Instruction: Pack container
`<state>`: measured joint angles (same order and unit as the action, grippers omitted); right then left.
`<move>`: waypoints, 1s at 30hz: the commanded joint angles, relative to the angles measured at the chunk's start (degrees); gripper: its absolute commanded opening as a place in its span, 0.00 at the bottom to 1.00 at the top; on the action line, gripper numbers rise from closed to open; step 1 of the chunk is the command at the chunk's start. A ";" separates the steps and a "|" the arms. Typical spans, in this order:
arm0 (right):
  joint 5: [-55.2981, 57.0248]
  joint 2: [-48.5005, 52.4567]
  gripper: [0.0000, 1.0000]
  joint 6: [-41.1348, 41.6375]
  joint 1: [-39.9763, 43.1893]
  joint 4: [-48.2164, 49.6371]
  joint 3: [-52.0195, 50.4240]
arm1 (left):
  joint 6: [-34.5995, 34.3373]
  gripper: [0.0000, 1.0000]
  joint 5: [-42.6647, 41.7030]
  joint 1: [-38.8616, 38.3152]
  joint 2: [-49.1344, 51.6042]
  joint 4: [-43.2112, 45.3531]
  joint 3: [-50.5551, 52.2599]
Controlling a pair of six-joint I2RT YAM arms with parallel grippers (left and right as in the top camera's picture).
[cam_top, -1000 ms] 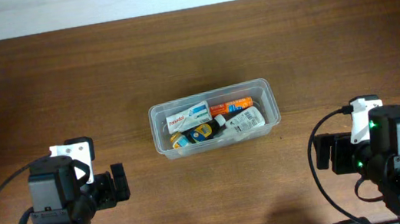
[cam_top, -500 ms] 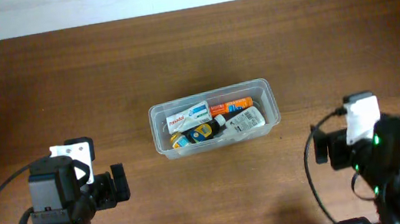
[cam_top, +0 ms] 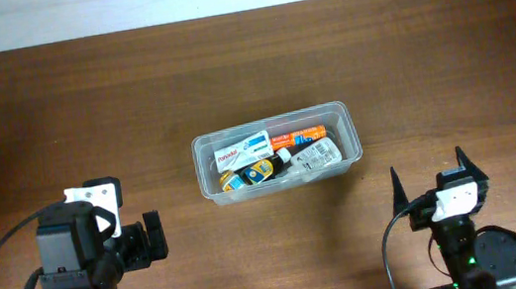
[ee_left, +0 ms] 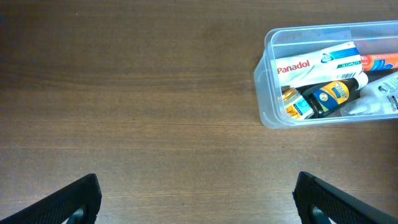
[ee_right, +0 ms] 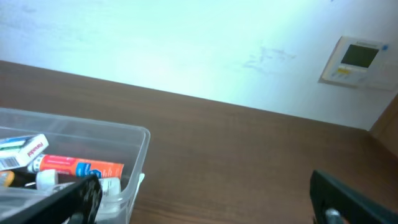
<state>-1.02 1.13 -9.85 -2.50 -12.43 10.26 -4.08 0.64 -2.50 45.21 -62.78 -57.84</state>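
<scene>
Right claw (cam_top: 426,167) reared back and tilted up, released wide, left claw (ee_left: 196,180) released

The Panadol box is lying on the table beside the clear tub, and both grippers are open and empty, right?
Not quite: the Panadol box lies inside the container, not beside it, as the left wrist view shows. The left gripper and right gripper are indeed open and empty.
</scene>
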 commanded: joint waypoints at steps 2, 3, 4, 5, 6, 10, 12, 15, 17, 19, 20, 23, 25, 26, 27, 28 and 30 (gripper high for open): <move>-0.59 -0.94 0.98 -0.44 -0.04 8.61 -7.89 | 0.87 0.99 -0.46 -0.11 -0.46 0.13 0.22; -0.92 -0.94 0.98 -0.42 -0.04 9.49 -10.16 | 0.87 0.99 -0.46 -0.11 -0.46 0.13 0.22; -1.05 -0.94 0.98 -0.42 -0.07 8.00 -9.92 | 0.87 0.99 -0.46 -0.11 -0.46 0.13 0.22; -0.92 -0.83 0.98 0.72 -0.09 8.11 -9.94 | 0.87 0.99 -0.44 -0.11 -0.46 0.13 0.22; -0.94 -0.85 0.98 0.98 -0.11 8.11 -9.94 | 0.87 0.99 -0.46 -0.11 -0.46 0.13 0.22; -0.92 -0.81 0.98 1.07 -0.07 8.13 -9.94 | 0.87 0.99 -0.46 -0.11 -0.46 0.13 0.22; -0.92 -0.81 0.98 1.07 -0.07 8.13 -9.94 | 0.87 0.99 -0.44 -0.11 -0.46 0.13 0.22; -0.90 -0.81 0.98 1.07 -0.07 8.13 -9.94 | 0.87 0.99 -0.46 -0.11 -0.46 0.13 0.22; -0.92 -0.81 0.98 1.07 -0.07 8.13 -9.94 | 0.87 0.99 -0.44 -0.11 -0.46 0.13 0.22; -0.92 -0.81 0.98 1.07 -0.07 8.13 -9.94 | 0.87 0.99 -0.44 -0.11 -0.46 0.13 0.22; -0.90 -0.81 0.98 1.07 -0.07 8.13 -9.94 | 0.87 0.99 -0.44 -0.11 -0.46 0.13 0.22; -0.92 -0.81 0.98 1.07 -0.07 8.13 -9.94 | 0.87 1.00 -0.44 -0.11 -0.46 0.13 0.22; -0.90 -0.81 0.98 1.07 -0.07 8.13 -9.94 | 0.87 1.00 -0.46 -0.11 -0.46 0.13 0.22; -0.90 -0.81 0.98 1.07 -0.07 8.13 -9.94 | 0.87 0.99 -0.46 -0.11 -0.46 0.13 0.22; -0.90 -0.81 0.98 1.07 -0.07 8.13 -9.94 | 0.87 0.99 -0.44 -0.11 -0.46 0.13 0.22; -0.92 -0.81 0.98 1.07 -0.07 8.13 -9.94 | 0.87 0.99 -0.46 -0.11 -0.46 0.13 0.22; -0.92 -0.81 0.98 1.07 -0.07 8.13 -9.94 | 0.87 0.99 -0.44 -0.11 -0.46 0.13 0.22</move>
<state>-1.43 0.91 -9.19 -2.50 -4.27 0.78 -4.08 0.62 -2.50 45.21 -62.81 -57.84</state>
